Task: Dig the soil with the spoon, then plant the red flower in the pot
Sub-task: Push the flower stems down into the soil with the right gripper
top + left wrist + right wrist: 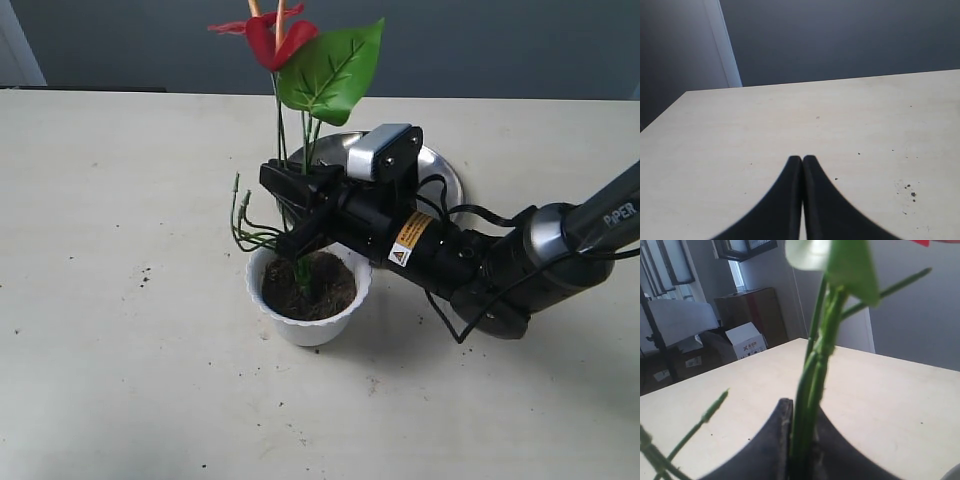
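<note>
The left gripper (802, 161) has its two black fingers (782, 200) pressed flat together, tips touching with nothing between them. Bare pale table (790, 115) stretches ahead of the jaws, with a few dark specks (910, 190) scattered off to one side. Beyond the table's far edge, well past the fingertips, stand a dark wall (840, 40) and a pale upright strip (725, 45).

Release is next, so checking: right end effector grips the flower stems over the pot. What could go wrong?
The red flower is tall and top-heavy; if it sits shallow in the soil, it may topple on release. The right end effector hangs over the pot rim; withdrawing could snag side stems or tip it.
</note>
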`<state>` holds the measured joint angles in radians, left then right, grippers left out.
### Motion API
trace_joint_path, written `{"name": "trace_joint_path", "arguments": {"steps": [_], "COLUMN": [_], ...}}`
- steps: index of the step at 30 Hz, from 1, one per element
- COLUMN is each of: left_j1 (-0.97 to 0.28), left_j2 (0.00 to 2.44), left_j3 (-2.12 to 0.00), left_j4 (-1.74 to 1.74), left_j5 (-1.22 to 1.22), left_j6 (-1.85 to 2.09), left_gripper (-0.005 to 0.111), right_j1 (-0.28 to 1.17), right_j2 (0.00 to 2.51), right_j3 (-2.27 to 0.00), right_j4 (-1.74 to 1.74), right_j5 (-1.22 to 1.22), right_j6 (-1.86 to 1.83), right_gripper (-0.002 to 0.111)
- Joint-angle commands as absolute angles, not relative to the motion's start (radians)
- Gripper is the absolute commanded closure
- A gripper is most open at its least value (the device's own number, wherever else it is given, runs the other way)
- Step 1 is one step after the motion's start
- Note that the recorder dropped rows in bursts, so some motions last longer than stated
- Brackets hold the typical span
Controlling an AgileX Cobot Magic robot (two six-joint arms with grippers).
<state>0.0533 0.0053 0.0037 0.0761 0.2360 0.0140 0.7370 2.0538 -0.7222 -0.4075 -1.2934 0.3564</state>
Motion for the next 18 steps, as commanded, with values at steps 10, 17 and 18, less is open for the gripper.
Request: {"name": "trace_joint_path", "arguments": {"steps": [10,17,18], "left_j1": [0.047,0.047,0.047], "left_j2": [0.0,0.0,0.0], "left_j3": [0.0,0.0,0.0], "left_j4": [0.07,0.07,0.07], "left_j5": [0.232,0.231,0.231], "left_j6": [0.01,0.01,0.01], "left_gripper": [0.106,0.106,0.106], "right_j1": [0.738,0.738,0.738], "right_j2": [2.086,2.086,2.086], "right_j3": [-0.694,-0.694,-0.694], "right_j4": [-0.447,-0.462,-0.457], "right_j5": [-1.221,-1.221,-1.221], "right_j6": [0.379,0.374,0.374], "right_gripper": [0.088,0.056,0.056]}}
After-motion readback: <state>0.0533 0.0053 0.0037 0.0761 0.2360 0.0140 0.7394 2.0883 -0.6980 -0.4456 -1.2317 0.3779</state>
